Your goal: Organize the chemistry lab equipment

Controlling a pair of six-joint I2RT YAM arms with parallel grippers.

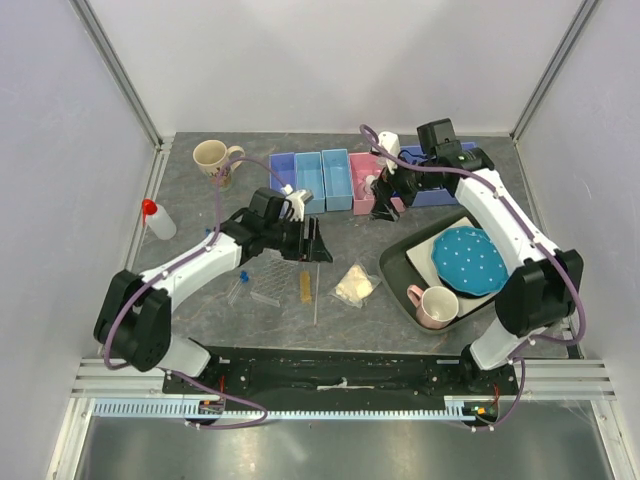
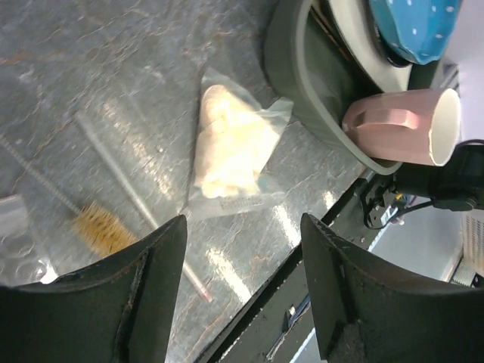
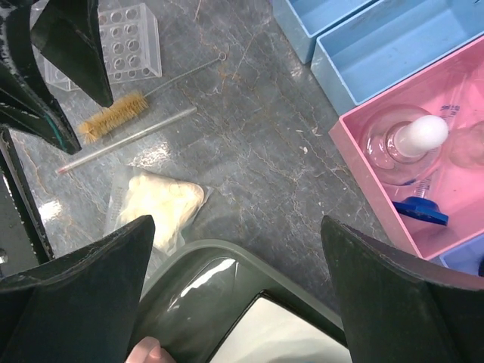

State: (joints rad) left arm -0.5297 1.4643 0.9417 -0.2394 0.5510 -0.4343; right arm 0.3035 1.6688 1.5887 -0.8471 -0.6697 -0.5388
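My left gripper (image 1: 309, 240) is open and empty above the clear rack (image 1: 268, 280), amber brush (image 1: 305, 287) and thin rod (image 1: 316, 297). In the left wrist view its jaws (image 2: 242, 223) stand wide apart over the rod (image 2: 128, 185), with the whitish bag (image 2: 231, 144) ahead. My right gripper (image 1: 386, 203) is open and empty beside the pink bin (image 1: 362, 186); its jaws (image 3: 238, 227) hang at the bin's front edge. A white-capped bottle (image 3: 420, 136) and a blue cap (image 3: 423, 208) lie in the pink bin. A red-capped squeeze bottle (image 1: 157, 220) stands far left. The wire ring is at the end of the brush's handle.
Three blue bins (image 1: 309, 178) stand in a row left of the pink one, and a larger blue bin (image 1: 445, 188) stands to its right. The grey tray (image 1: 398, 268) holds the blue dotted plate (image 1: 470, 260) and pink mug (image 1: 435, 305). A beige mug (image 1: 212, 157) stands at the back left.
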